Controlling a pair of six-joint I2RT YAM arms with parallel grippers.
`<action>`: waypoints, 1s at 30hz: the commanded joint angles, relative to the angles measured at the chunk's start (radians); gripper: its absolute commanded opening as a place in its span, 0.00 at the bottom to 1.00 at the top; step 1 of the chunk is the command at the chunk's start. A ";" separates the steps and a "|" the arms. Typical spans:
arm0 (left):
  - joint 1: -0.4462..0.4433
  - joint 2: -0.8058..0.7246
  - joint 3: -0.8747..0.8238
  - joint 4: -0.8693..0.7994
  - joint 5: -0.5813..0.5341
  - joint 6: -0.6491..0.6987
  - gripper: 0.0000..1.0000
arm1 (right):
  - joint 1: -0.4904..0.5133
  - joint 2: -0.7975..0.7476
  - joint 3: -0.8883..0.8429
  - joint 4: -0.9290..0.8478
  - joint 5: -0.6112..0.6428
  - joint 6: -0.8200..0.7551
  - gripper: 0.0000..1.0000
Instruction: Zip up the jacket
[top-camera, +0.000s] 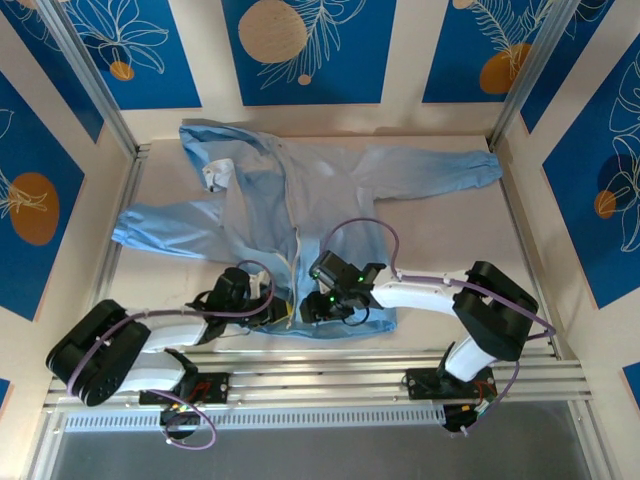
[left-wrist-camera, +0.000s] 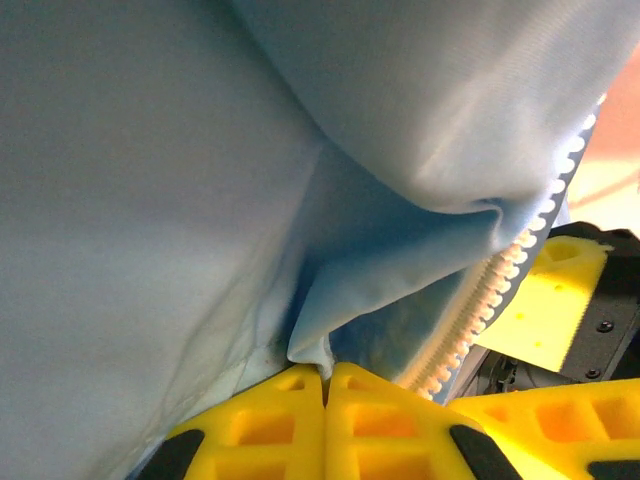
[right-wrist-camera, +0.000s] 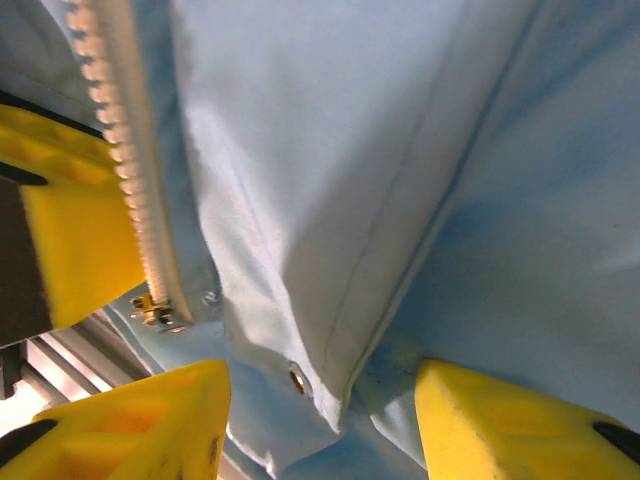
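Note:
The light-blue jacket (top-camera: 300, 190) lies spread on the table with its sleeves out to both sides and its hood at the far left. Its whitish zipper (top-camera: 295, 250) runs down to the near hem. My left gripper (top-camera: 272, 308) sits at the hem just left of the zipper, its yellow fingers (left-wrist-camera: 290, 420) shut on a small fold of jacket fabric (left-wrist-camera: 312, 350). Zipper teeth (left-wrist-camera: 500, 290) run past on its right. My right gripper (right-wrist-camera: 320, 410) stands open around the hem corner with a metal snap (right-wrist-camera: 297, 378). The zipper's bottom end (right-wrist-camera: 160, 315) hangs to its left.
Aluminium rails (top-camera: 330, 365) cross the near edge just below the hem. Bare white table (top-camera: 450, 230) lies right of the jacket body. Metal frame posts (top-camera: 125, 200) border the sides. The left gripper's yellow finger (right-wrist-camera: 70, 220) sits close beside the right gripper.

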 joint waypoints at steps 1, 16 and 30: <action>-0.010 0.037 -0.011 0.086 0.021 -0.022 0.00 | -0.021 0.005 -0.028 0.103 -0.014 0.013 0.53; 0.008 -0.077 0.093 -0.063 0.084 0.032 0.00 | -0.079 -0.105 -0.067 0.280 -0.068 -0.124 0.00; 0.022 -0.267 0.135 -0.200 0.076 -0.012 0.00 | -0.185 -0.458 -0.124 0.228 -0.048 -0.282 0.00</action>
